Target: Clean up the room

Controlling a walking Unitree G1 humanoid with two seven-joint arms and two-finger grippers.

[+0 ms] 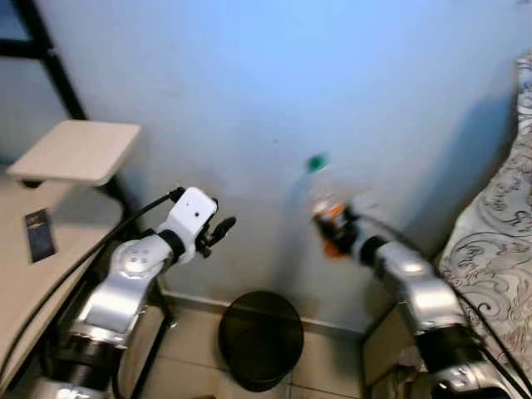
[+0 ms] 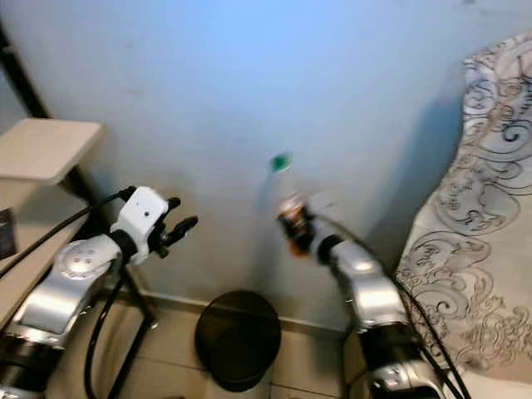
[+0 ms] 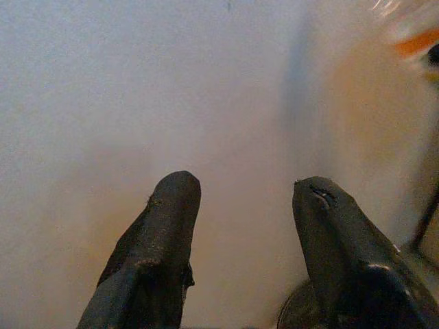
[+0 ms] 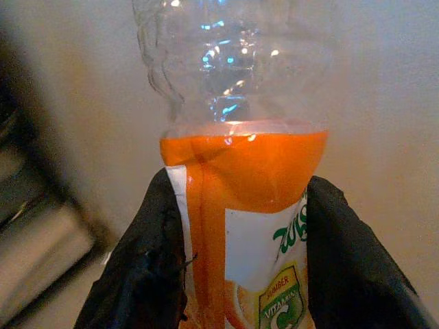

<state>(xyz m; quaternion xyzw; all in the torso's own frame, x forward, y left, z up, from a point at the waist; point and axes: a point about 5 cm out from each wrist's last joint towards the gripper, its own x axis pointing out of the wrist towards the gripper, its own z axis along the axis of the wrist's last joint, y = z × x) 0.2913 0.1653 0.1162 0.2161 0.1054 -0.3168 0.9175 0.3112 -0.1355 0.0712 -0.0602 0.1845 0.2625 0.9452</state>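
Observation:
A clear plastic bottle (image 1: 322, 204) with a green cap and an orange label is held upright before the pale wall, up and to the right of the bin. My right gripper (image 1: 334, 229) is shut on its labelled body; in the right wrist view both fingers press the orange label (image 4: 240, 226). My left gripper (image 1: 218, 230) is raised to the left of the bottle, open, with nothing between its fingers (image 3: 161, 233). A round black bin (image 1: 260, 337) stands on the floor by the wall, below and between the two arms.
A light desk (image 1: 17, 283) with a raised shelf (image 1: 79, 150) stands at the left, a dark card (image 1: 39, 234) lying on it. A patterned grey bedspread (image 1: 499, 249) hangs at the right. Tiled floor surrounds the bin.

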